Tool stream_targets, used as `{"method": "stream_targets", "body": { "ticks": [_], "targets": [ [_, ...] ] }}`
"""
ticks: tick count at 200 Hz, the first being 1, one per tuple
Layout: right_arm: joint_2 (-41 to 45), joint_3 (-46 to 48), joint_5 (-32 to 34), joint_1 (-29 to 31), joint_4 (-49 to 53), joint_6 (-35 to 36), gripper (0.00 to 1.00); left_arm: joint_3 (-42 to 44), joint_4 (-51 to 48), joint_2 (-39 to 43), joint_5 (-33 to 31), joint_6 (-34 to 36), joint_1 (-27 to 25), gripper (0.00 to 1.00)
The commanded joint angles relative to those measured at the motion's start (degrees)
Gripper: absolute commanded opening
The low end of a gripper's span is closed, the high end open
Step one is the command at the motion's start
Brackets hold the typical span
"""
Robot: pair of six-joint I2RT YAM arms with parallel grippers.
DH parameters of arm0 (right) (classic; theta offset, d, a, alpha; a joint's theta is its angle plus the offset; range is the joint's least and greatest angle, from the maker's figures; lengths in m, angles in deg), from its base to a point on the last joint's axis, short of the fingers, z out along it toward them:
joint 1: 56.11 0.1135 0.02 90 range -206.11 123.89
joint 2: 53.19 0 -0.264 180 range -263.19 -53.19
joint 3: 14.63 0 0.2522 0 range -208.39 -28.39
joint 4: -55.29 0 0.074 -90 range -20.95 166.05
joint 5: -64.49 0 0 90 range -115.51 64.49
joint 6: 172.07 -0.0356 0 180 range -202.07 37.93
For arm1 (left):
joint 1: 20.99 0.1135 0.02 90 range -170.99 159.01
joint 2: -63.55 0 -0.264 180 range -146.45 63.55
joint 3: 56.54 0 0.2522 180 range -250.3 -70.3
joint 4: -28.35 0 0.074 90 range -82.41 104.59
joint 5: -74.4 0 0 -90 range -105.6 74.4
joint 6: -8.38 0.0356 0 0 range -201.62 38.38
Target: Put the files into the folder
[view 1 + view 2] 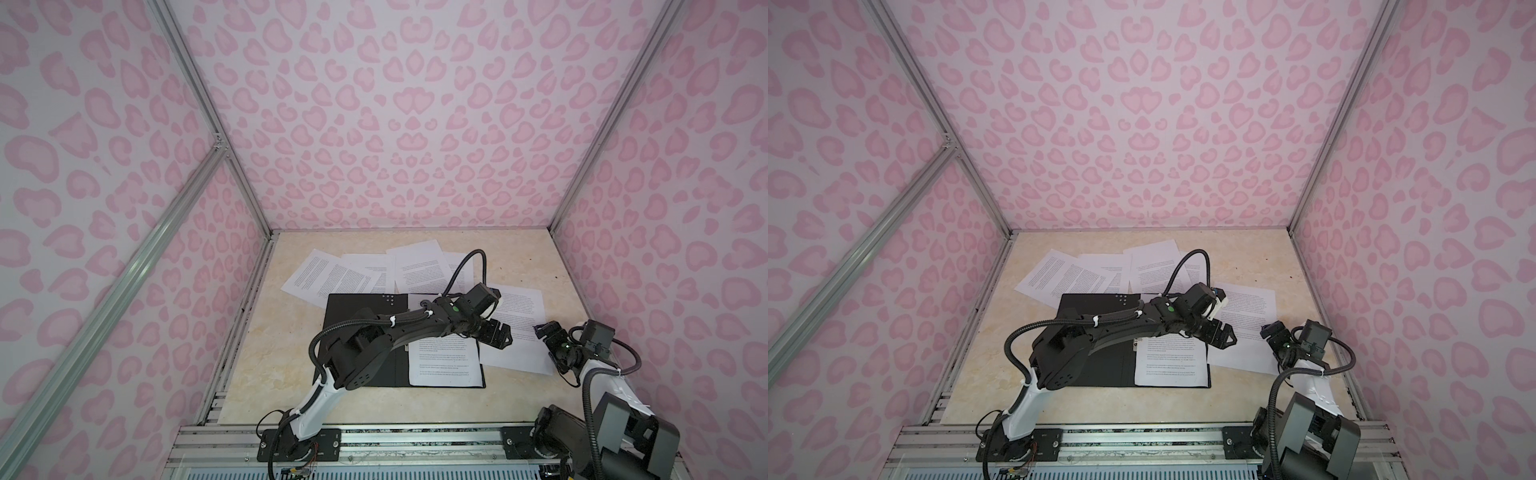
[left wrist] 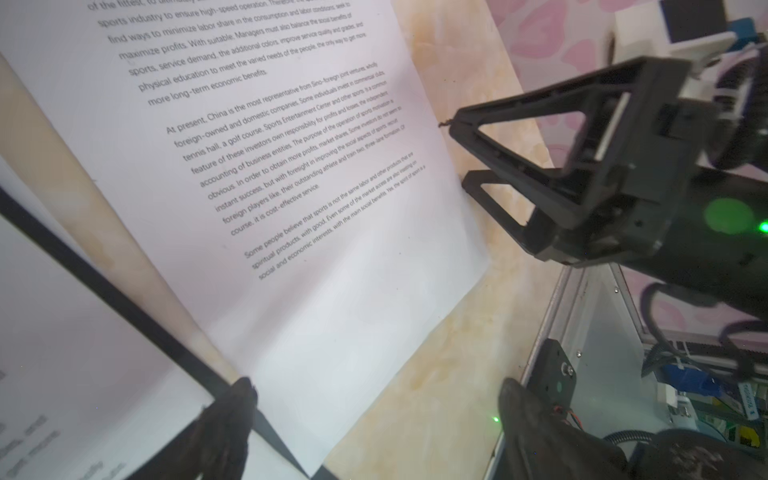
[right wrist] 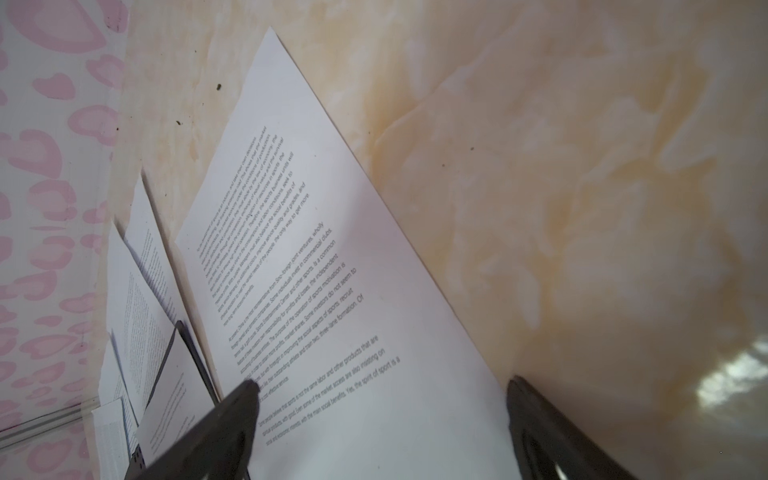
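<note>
The black folder (image 1: 347,305) is lying open on the bench (image 1: 286,374), with one printed sheet (image 1: 442,361) resting in its right half. A loose sheet (image 1: 519,307) is lying just beside it on the right, and more files (image 1: 332,274) are fanning out behind. The left tool (image 1: 507,336) is hovering, spread, over the gap between them. The right tool (image 1: 539,329) is waiting, spread, at the loose sheet's right edge.

The cream, marble-patterned tabletop (image 1: 286,365) fills the lower middle of both top views. An open, flat matte black folder (image 1: 349,305) lies near its centre. A fan of overlapping white printed paper sheets (image 1: 328,274) spreads just above it, meeting its upper edge, and a single white printed sheet (image 1: 519,307) lies just to its right.
</note>
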Motion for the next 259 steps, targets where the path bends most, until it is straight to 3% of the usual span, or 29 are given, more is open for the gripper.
{"method": "stream_targets", "body": {
  "ticks": [1, 72, 168, 210, 259],
  "targets": [
    [1.72, 0.83, 0.39, 0.02, 3.79, -0.58, 0.93, -5.08, -4.62, -4.25, -3.03, -0.84, 1.01, 0.92],
    [3.94, 1.48, -0.02, 0.02, 3.79, -0.84, 0.94, -16.38, -9.6, -12.61, -4.97, -1.05, 2.0, 0.93],
    [4.36, 1.75, 0.78, 0.02, 3.97, -0.9, 0.93, -17.15, -9.75, -12.93, -9.87, 0.52, 2.09, 0.94],
    [4.1, 1.82, 0.89, 0.02, 3.79, -0.98, 0.93, -16.13, -6.34, -12.22, -5.22, 1.18, 2.01, 0.95],
    [2.98, 2.5, -2.54, 0.03, 1.59, -0.93, 0.93, -18.72, -7.29, -13.3, -5.51, 0.88, 2.44, 0.95]
  ]
}}
